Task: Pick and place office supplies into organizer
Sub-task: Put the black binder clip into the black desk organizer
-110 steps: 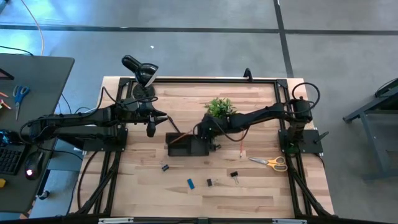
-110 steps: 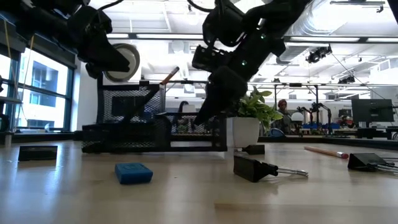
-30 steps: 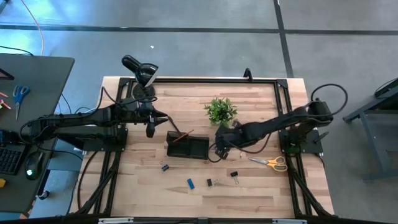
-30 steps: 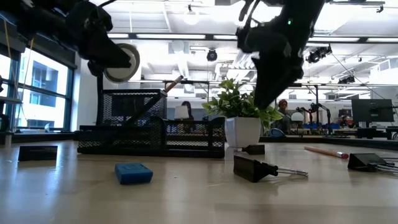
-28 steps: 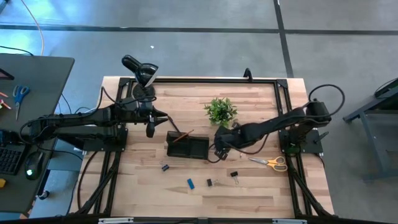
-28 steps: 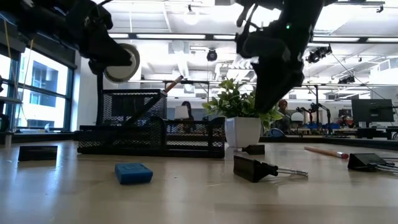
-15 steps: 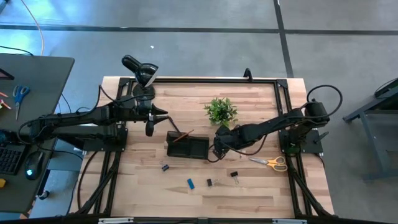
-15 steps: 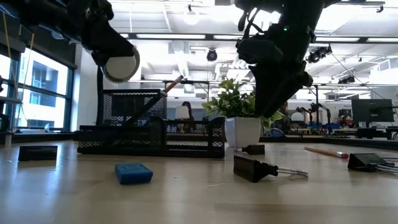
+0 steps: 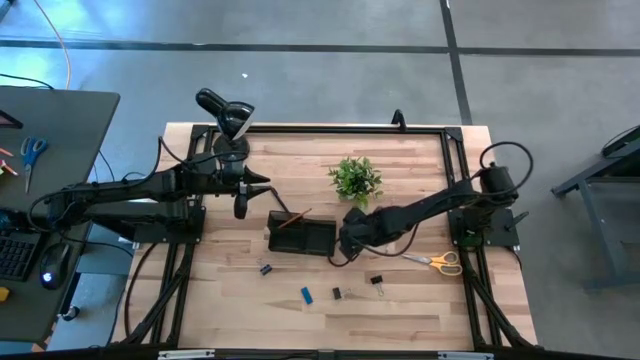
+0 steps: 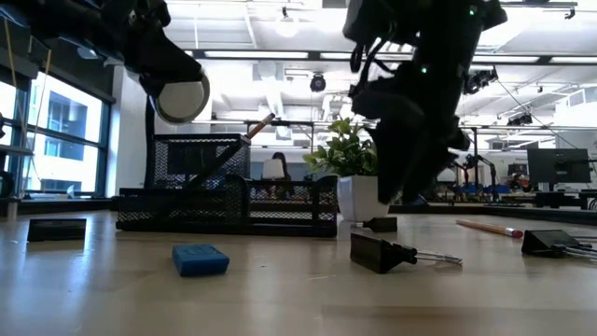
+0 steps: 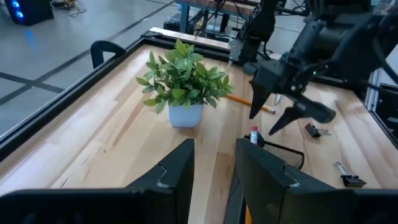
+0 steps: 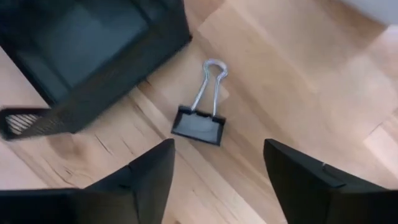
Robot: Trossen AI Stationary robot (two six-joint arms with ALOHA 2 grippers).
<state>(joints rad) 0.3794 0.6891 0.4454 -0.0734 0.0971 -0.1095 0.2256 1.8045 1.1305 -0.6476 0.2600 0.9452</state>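
- Right tool [image 9: 349,238] low over the counter [image 9: 420,300], just beside the right end of the organizer [image 9: 302,236]. Fingers spread wide, nothing between them.
- Right wrist view: a black binder clip [image 12: 200,122] with silver wire handles lies flat on the wood directly ahead of the open fingers [image 12: 152,169], close to the organizer's mesh corner [image 12: 93,59]. Clip and organizer apart, not touching.
- Left wrist view shows the right tool [image 11: 272,115] from the far side, its two prongs splayed and pointing down beside the organizer's mesh rim [image 11: 283,152].
- Left tool [image 9: 241,207] raised over the back-left part of the counter, near the lamp [image 9: 225,115]. Its fingers [image 11: 177,171] stand a narrow gap apart, empty.
- Organizer sits mid-counter. An orange pencil [image 9: 293,219] leans inside it, tip sticking up over the rim; in the low view the pencil [image 10: 256,120] pokes above the mesh.
- Loose on the front of the counter: a blue eraser [image 9: 306,294], two more binder clips [image 9: 338,293] and [image 9: 377,284], another dark clip [image 9: 265,268] in front of the organizer's left end.
- Yellow-handled scissors [image 9: 435,261] lie near the right edge, well apart from the organizer.
- Potted plant [image 9: 354,178] stands behind the organizer, toward the back.
- Low view: eraser [image 10: 200,259] nearest the lens; right arm's dark bulk hangs before the plant pot [image 10: 364,197].
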